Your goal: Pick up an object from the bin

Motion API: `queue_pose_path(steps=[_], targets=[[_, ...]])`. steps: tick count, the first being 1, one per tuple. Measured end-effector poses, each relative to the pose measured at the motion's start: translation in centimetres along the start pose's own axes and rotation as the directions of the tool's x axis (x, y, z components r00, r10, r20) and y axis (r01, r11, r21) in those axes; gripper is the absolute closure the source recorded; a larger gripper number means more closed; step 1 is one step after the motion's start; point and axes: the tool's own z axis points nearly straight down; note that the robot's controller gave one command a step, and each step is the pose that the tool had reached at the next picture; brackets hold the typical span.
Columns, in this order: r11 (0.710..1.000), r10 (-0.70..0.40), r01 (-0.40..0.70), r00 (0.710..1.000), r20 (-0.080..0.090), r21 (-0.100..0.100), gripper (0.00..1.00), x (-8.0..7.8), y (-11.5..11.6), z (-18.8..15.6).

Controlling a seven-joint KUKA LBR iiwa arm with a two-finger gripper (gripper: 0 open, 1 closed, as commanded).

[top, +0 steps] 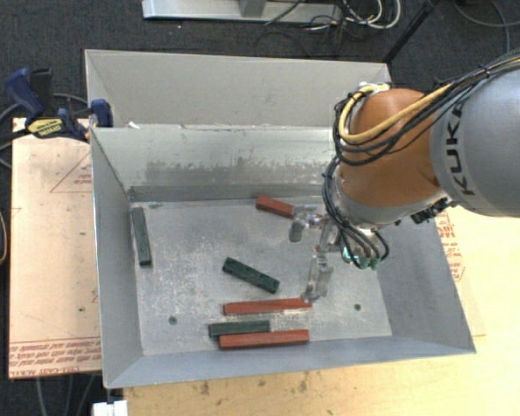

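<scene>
My gripper [305,258] hangs low over the right half of the bin floor, open, with nothing between its fingers. One fingertip [296,228] stands just right of a short red-brown bar [275,205] near the back wall. The other fingertip [314,289] is at the right end of a long red-brown bar [267,307]; whether it touches the bar I cannot tell. A dark green bar [250,275] lies tilted a little to the left of the gripper.
Near the front wall lie a dark green bar [239,328] and a red-brown bar [264,339], side by side. A grey-green bar [141,236] lies along the left wall. The arm with its orange cover and cables hangs over the bin's right side.
</scene>
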Motion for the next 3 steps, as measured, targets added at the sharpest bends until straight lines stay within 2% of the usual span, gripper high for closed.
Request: queue_pose_path(steps=[1,2,3], targets=[[0.974,0.227,-0.227,0.974,0.001,0.0,0.0,0.9,4.5,11.0],[0.973,0.229,-0.229,0.973,0.005,-0.002,1.0,0.6,4.4,10.3],[0.955,0.296,-0.296,0.955,0.014,-0.006,1.0,1.9,4.9,-4.7]])
